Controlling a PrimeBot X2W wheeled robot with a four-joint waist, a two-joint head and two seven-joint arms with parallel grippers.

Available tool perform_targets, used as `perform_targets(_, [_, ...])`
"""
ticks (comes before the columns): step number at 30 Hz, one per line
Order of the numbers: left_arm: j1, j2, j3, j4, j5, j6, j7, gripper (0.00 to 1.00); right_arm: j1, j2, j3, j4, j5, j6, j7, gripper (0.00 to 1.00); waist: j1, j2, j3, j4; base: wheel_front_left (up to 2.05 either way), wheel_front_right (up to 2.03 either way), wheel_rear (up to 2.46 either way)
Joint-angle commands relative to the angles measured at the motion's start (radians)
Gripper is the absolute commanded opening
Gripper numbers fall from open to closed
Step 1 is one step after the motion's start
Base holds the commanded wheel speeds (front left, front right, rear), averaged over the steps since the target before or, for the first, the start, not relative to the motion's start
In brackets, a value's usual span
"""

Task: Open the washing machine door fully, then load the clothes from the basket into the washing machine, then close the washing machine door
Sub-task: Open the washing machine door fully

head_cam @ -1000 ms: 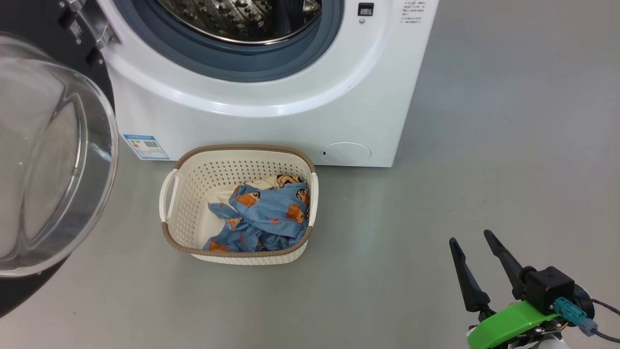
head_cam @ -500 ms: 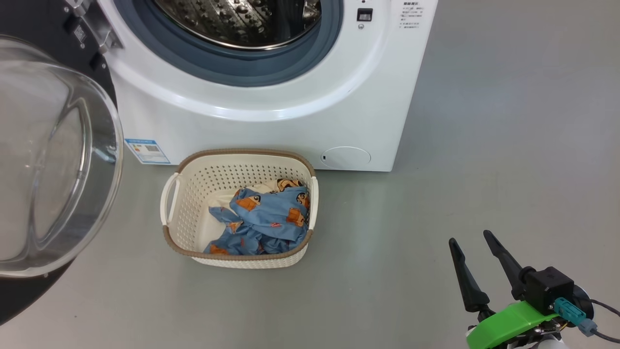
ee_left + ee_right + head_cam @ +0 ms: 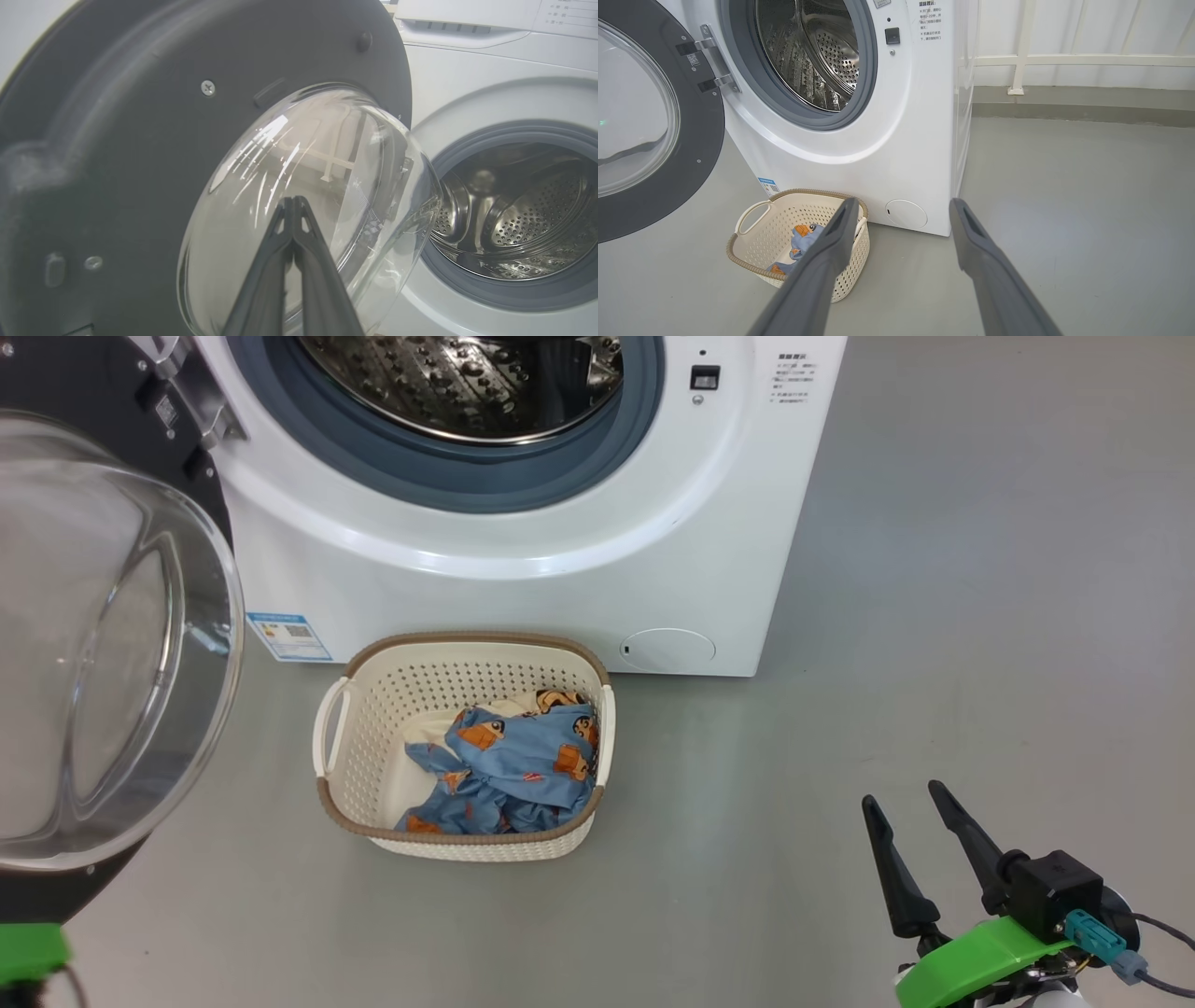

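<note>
Now the washing machine door [image 3: 103, 644] stands open; the clothes [image 3: 509, 765] lie in the basket [image 3: 429, 686] before the washing machine [image 3: 560, 588]. Left tool [image 3: 293, 200] is pinched closed, right tool [image 3: 901, 795] spread wide, empty.

"Where does the washing machine door [image 3: 103, 644] stand?"

"Black-rimmed and clear-glassed, it is swung wide open at the left of the white washing machine [image 3: 523, 588], whose steel drum [image 3: 467, 383] is exposed."

"And the clothes [image 3: 523, 765]?"

"Blue bear-print over cream, bunched in the right half of the basket [image 3: 439, 686], on the floor [image 3: 934, 663] just before the machine."
</note>
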State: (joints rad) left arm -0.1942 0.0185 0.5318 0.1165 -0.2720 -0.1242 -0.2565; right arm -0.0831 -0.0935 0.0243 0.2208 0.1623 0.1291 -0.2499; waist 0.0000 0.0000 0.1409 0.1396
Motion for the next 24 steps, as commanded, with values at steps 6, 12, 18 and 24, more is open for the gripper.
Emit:
perform_targets(6, [0.077, 0.032, -0.133, -0.131, -0.044, 0.070, -0.005, 0.00, -0.023, 0.001, 0.032, -0.019, 0.011, 0.002, -0.012, 1.00, 0.0000, 0.0000, -0.008, -0.015, 0.00, 0.00, 0.00])
perform_targets(12, [0.129, 0.032, -0.254, -0.184, -0.037, 0.107, -0.005, 0.36, -0.022, 0.005, 0.029, -0.019, 0.012, 0.002, -0.012, 1.00, 0.0000, 0.0000, -0.019, -0.036, 0.00, 0.00, 0.00])
perform_targets(18, [0.157, 0.032, -0.347, -0.184, -0.030, 0.122, -0.005, 1.00, -0.023, 0.011, 0.021, -0.032, 0.017, 0.002, -0.012, 1.00, 0.0000, 0.0000, -0.026, -0.063, 0.00, 0.00, 0.00])
perform_targets(24, [0.170, 0.032, -0.403, -0.161, -0.016, 0.124, -0.005, 1.00, -0.028, 0.016, 0.025, -0.057, 0.013, 0.002, -0.012, 1.00, 0.0000, 0.0000, -0.031, -0.106, 0.00, 0.00, 0.00])
